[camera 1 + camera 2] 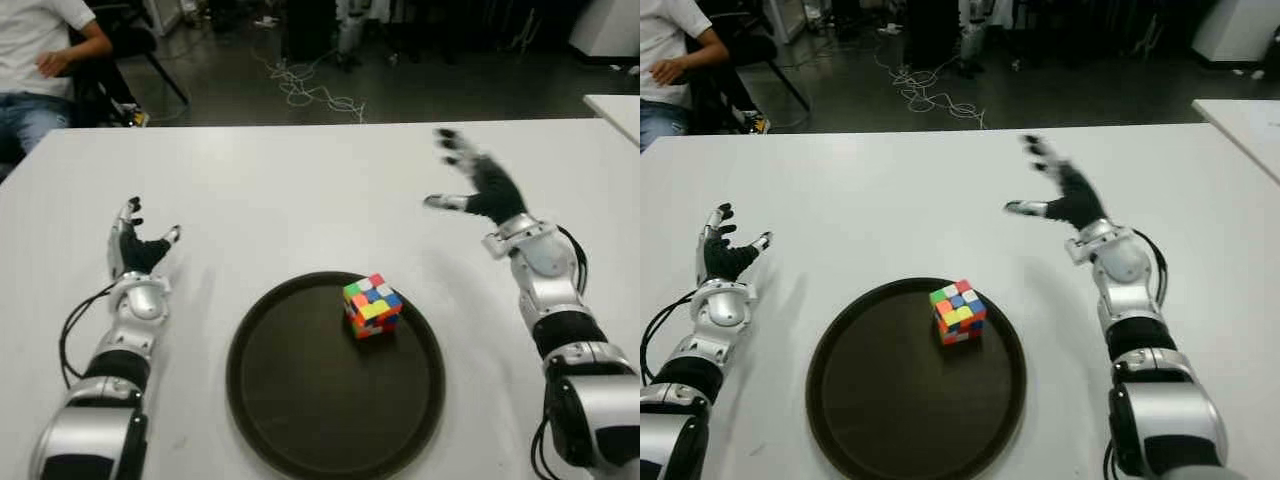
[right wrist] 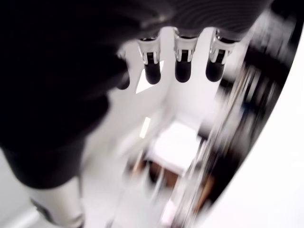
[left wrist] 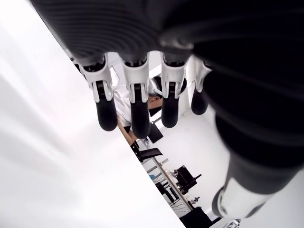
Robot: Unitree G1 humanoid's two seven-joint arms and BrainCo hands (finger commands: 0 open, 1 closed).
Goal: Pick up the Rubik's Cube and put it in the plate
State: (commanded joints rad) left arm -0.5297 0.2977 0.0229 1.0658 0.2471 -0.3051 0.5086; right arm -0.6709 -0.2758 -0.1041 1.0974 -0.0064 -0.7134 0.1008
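The Rubik's Cube (image 1: 372, 305) sits inside the dark round plate (image 1: 300, 400), near its far right rim, with no hand touching it. My right hand (image 1: 478, 186) hangs above the white table, beyond and to the right of the plate, its fingers spread and holding nothing. In the right wrist view the fingertips (image 2: 183, 71) point out straight with nothing between them. My left hand (image 1: 138, 240) shows to the left of the plate, fingers extended and empty, as the left wrist view's fingertips (image 3: 137, 123) confirm.
The white table (image 1: 300, 190) spreads around the plate. A seated person (image 1: 40, 60) is at the far left beyond the table. Cables (image 1: 310, 95) lie on the dark floor behind. Another white table's corner (image 1: 615, 105) shows at the far right.
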